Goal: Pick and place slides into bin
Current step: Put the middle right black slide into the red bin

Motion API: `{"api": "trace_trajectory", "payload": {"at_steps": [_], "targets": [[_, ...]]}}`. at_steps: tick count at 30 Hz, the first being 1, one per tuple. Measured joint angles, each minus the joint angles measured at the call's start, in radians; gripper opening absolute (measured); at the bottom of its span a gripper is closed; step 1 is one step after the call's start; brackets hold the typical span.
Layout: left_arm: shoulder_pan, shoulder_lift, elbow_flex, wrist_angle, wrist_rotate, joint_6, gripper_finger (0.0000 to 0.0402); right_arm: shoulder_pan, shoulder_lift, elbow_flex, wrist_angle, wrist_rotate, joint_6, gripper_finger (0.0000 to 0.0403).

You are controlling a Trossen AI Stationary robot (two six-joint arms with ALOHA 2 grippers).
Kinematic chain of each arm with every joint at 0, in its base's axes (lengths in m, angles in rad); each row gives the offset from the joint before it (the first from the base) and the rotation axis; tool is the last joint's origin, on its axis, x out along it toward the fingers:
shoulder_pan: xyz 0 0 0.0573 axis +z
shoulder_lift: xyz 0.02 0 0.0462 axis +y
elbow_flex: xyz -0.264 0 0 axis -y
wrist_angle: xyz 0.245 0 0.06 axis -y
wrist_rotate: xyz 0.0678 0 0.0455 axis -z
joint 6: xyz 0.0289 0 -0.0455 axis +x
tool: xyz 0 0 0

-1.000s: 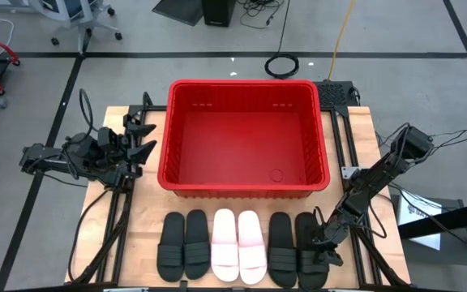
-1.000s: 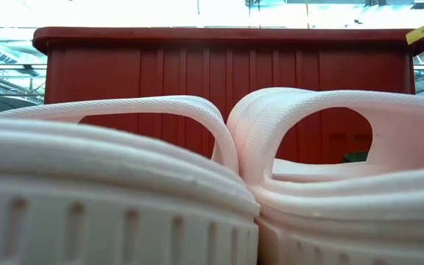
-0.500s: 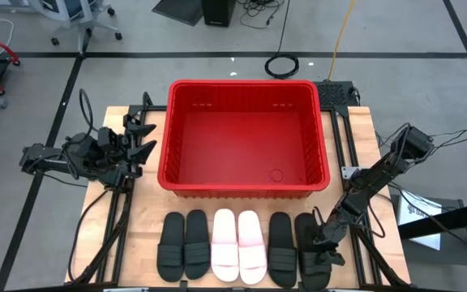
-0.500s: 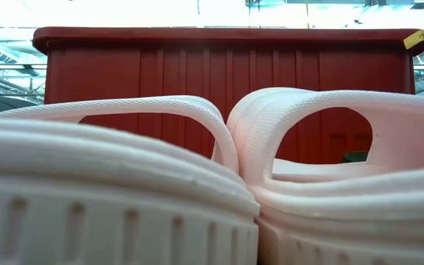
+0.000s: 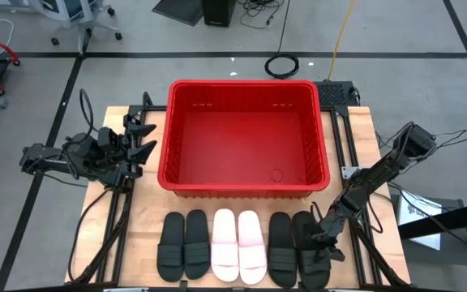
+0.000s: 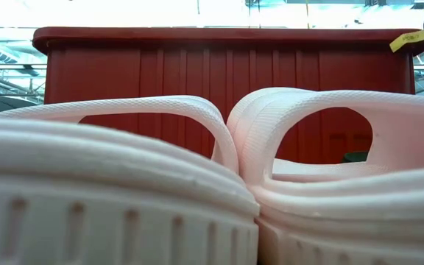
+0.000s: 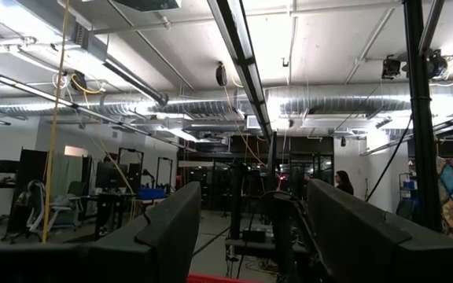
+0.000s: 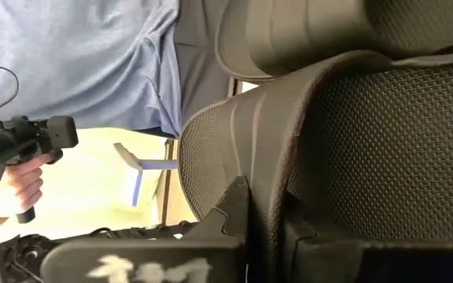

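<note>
The right pincer (image 5: pixel 321 253) is down at the near right corner of the pale wooden surface (image 5: pixel 355 142), its two dark fingers pressed tight on the wide strap of the outermost matte black open-toe slide sandal (image 5: pixel 310 251). In the right wrist view that strap (image 8: pixel 305 134) rises directly between the fingers (image 8: pixel 148 255), and the sandal's textured black footbed fills the space beyond them. This gripped black slide is the last on the right of a row of six lying side by side along the near edge of the surface; it sits slightly askew, touching its black partner (image 5: pixel 280 249) just to its left. Next in the row come the two pale pink slides (image 5: pixel 237 245), side by side and touching, and then another black pair (image 5: pixel 183 243) at the left end. In the low view the two pale slides (image 6: pixel 197 191) fill the foreground, their arched straps meeting at the middle.

Beyond the row, near the middle of the surface, stands the large rectangular red plastic bin (image 5: pixel 243 191) with its thick rim; no sandal lies inside it.

The left pincer (image 5: pixel 143 138) waits well apart from the slides, beside the bin's left wall, with its fingers spread wide and holding nothing.

In the right wrist view, past the sandal, a person's hand (image 8: pixel 23 182) grips a dark handle.
</note>
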Motion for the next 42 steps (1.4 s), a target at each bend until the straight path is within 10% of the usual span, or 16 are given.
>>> {"api": "trace_trajectory", "payload": {"at_steps": [42], "targets": [[0.000, 0.001, 0.000, 0.000, 0.000, 0.001, 0.0241, -0.077, -0.217, 0.000, 0.004, -0.026, -0.213, 0.0008]]}}
